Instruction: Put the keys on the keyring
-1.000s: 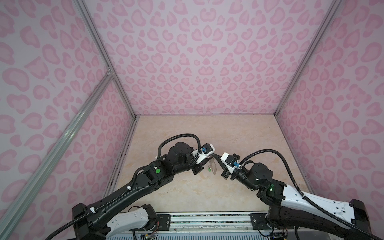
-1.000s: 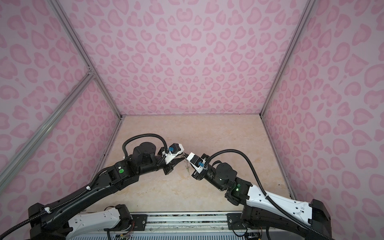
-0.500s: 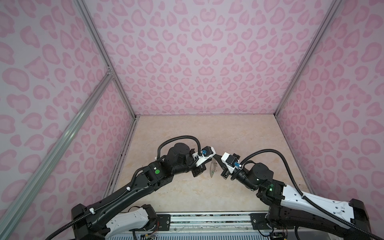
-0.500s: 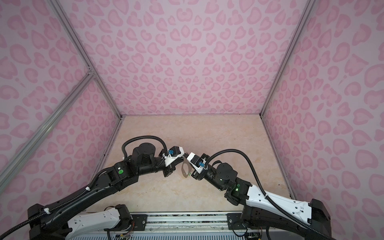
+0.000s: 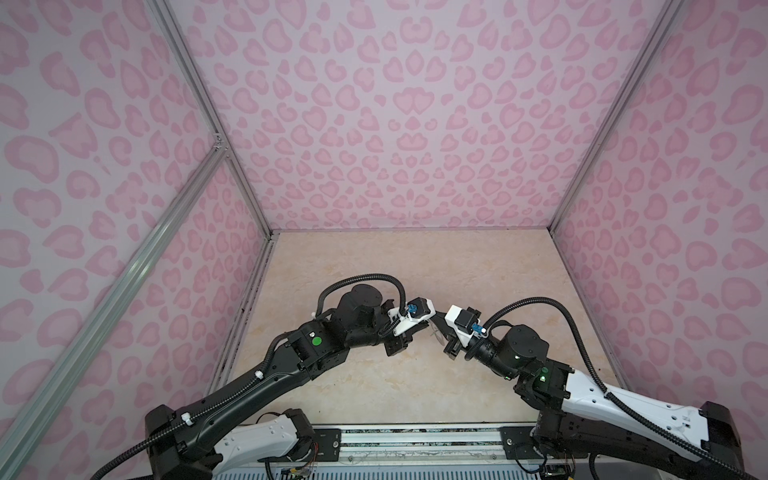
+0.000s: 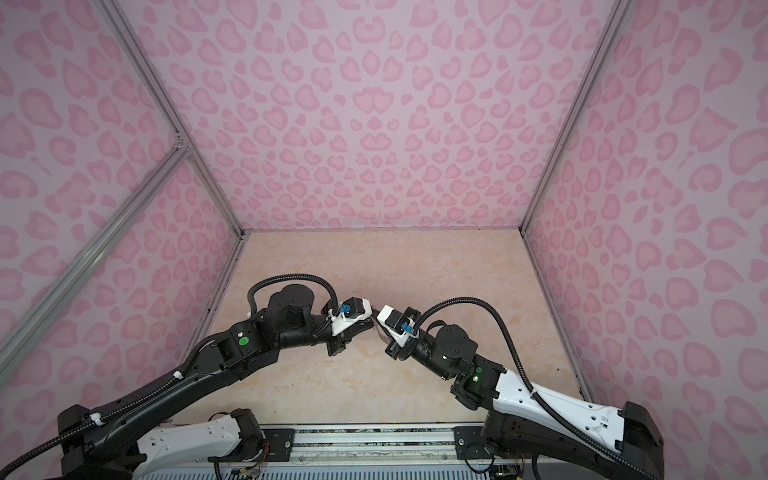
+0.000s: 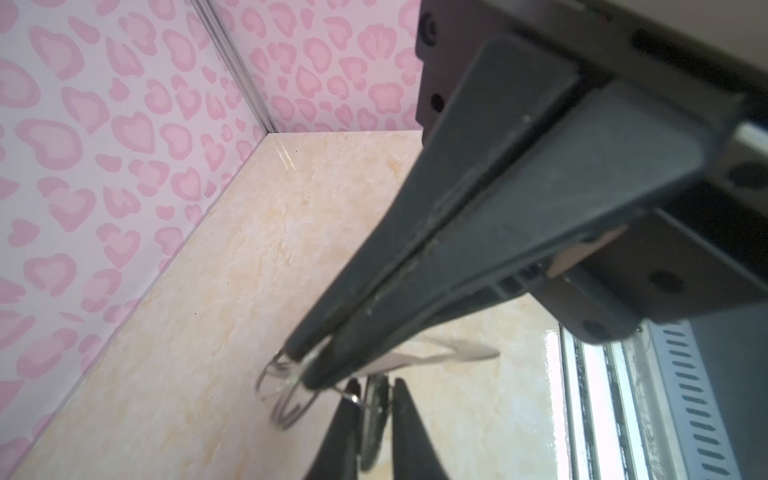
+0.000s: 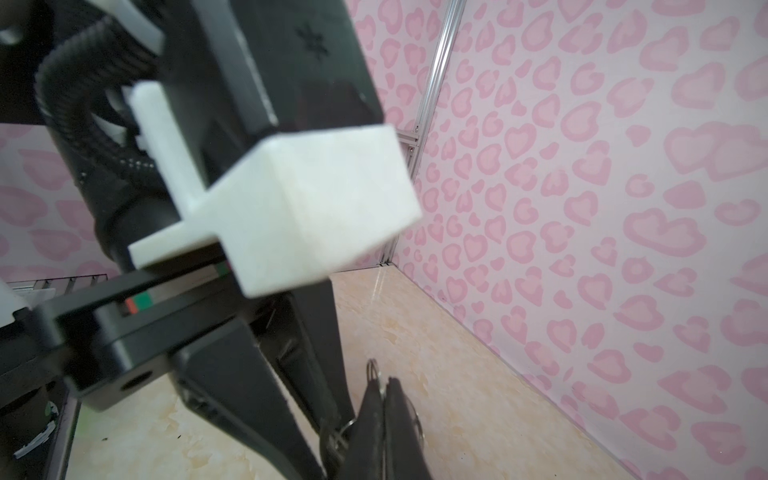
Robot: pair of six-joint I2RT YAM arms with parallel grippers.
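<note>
Beige table [image 5: 374, 266] spreads beneath both arms, with no readable writing or brand anywhere. Your left end effector [image 7: 301, 365] has slid closer to the right one, so the keyring [image 7: 449, 353], hanging plainly between them a moment ago, is now mostly hidden aloft at their tips; threading looks imminent. Your right end effector [image 8: 383, 388] is pressed together on the keyring's wire rings. The left's fingers sit nearly together at the wire rings [image 7: 286, 411]; you cannot tell whether they clamp.

L gripper [image 6: 366, 326] & R gripper [image 6: 380, 331] tip-to-tip, nearly touching, over mid worktop [image 6: 374, 266]; pink-patterned walls [image 6: 374, 124] around.
</note>
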